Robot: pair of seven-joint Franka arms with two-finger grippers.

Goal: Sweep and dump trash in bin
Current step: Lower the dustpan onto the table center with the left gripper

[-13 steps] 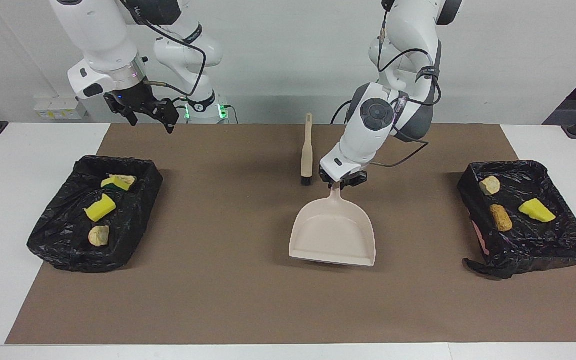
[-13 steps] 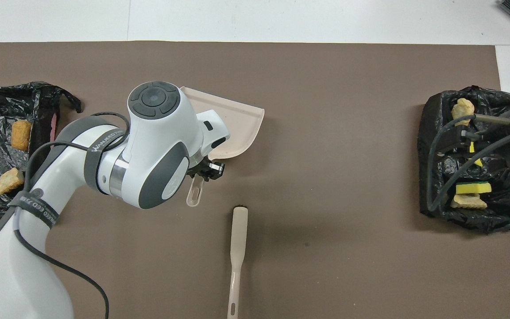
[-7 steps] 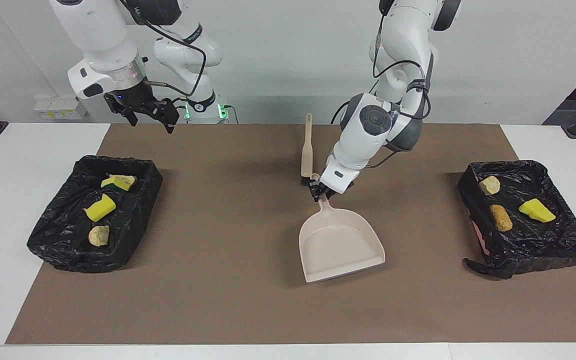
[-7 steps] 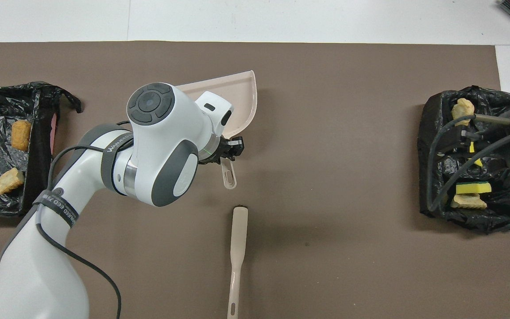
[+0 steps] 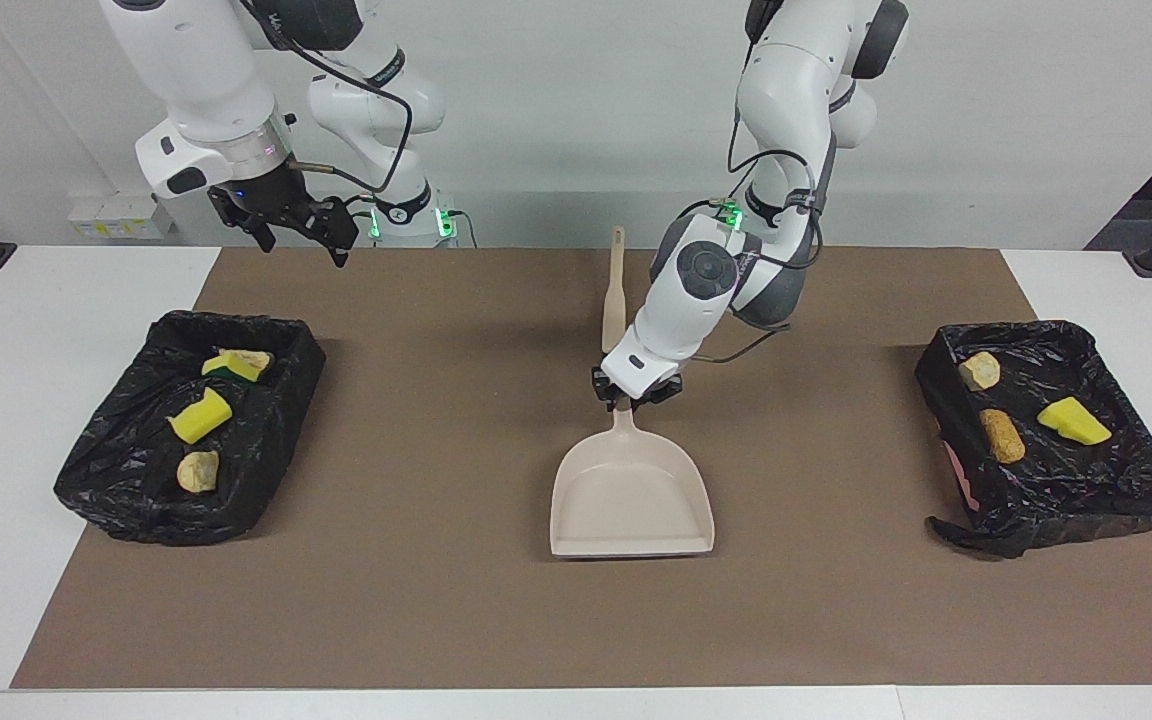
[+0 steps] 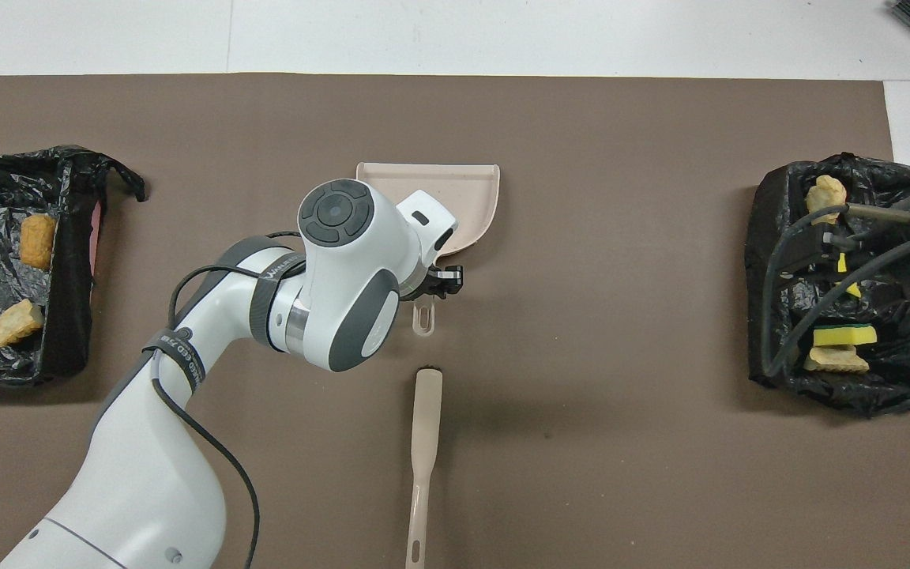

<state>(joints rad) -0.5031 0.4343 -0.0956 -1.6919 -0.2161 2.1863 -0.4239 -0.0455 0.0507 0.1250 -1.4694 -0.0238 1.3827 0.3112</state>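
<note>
We judge the sweeping done: the trash lies in two black-lined bins at the worktop's ends. Our left claw sits at the dustpan handle, grip unclear; release seems next. The right claw waits, spread wide.

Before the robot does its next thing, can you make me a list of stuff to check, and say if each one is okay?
1. All trash in the bins: ok. Four pieces lie in the bin at the right arm's end, three in the other bin.
2. Mat free of scraps: ok.
3. Dustpan flat on the mat: ok.
4. Left gripper let go of the dustpan handle: cannot tell.
5. Brush lying free, nearer the robots than the dustpan: ok.
6. Right gripper open, waiting, raised: ok.
</note>
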